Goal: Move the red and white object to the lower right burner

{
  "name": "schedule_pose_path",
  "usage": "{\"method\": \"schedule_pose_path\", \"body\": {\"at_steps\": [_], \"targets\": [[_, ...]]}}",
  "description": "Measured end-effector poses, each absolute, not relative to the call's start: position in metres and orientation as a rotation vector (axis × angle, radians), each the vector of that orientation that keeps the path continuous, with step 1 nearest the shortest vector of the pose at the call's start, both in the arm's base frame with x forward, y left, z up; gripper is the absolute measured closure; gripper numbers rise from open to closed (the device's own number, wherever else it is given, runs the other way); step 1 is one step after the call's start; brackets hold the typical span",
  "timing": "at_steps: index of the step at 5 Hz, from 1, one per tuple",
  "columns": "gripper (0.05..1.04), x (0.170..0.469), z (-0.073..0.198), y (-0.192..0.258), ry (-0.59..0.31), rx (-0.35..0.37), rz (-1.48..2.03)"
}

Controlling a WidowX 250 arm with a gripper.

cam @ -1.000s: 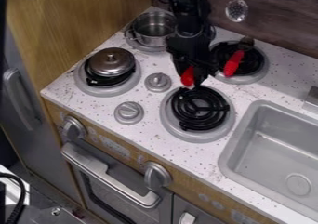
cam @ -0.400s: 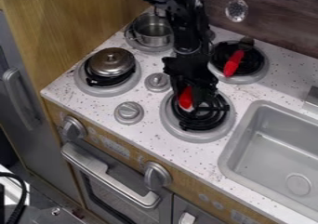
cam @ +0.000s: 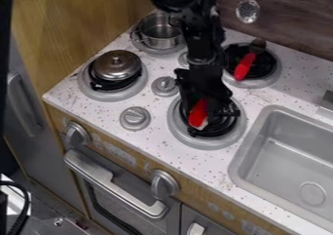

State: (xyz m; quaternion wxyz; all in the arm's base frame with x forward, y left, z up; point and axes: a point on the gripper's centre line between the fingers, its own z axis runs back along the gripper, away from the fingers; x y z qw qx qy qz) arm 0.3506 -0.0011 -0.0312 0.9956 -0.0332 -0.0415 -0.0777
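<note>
Over the lower right burner (cam: pixel 228 127) hangs my gripper (cam: pixel 203 113), pointing down. It is shut on the red and white object (cam: pixel 197 114), whose red part shows between the dark fingers and whose pale tip points toward the front of the stove. The object is low over the black coil; whether it touches the coil I cannot tell. Part of it is hidden behind the gripper, as is the back of the burner.
A lidded pan (cam: pixel 117 66) sits on the left burner, and a steel pot (cam: pixel 160 31) on the back left one. A red-handled utensil (cam: pixel 244 67) lies on the back right burner. The sink (cam: pixel 289 156) is at right, stove knobs (cam: pixel 135 118) at left.
From the edge behind the lower right burner, my gripper has come forward and down over it, carrying the red and white object along.
</note>
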Motion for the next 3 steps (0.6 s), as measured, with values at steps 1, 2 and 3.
{"method": "schedule_pose_path", "body": {"at_steps": [1,2,3], "targets": [[0.074,0.350,-0.031,-0.001,-0.083,-0.064,-0.159],[0.081,0.354,0.002,0.001,-0.173,-0.045,-0.167],[0.083,0.351,0.021,0.002,-0.225,-0.036,-0.170]]}}
